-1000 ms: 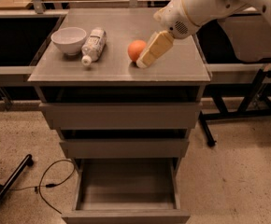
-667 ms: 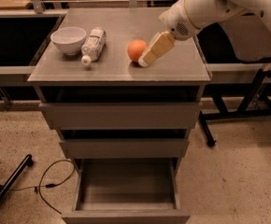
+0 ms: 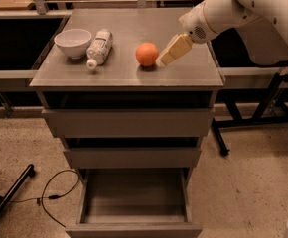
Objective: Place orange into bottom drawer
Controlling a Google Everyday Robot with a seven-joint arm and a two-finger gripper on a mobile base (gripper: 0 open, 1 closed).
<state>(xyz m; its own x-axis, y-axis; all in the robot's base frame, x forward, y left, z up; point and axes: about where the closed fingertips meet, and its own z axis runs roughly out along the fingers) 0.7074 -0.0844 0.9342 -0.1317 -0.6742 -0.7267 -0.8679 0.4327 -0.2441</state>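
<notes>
The orange [image 3: 147, 54] sits on the cabinet top [image 3: 134, 26], right of a bowl [image 3: 73, 42] and a lying bottle [image 3: 99, 47]. The gripper [image 3: 170, 52] is above and to the right of the orange, not touching it (whether it is open or closed I cannot tell). It does not appear to hold the fruit. The bottom drawer [image 3: 134, 195] stands pulled out with nothing visible inside. So the drawer is ready; the grasp, the lift and the placing are all left to do.
</notes>
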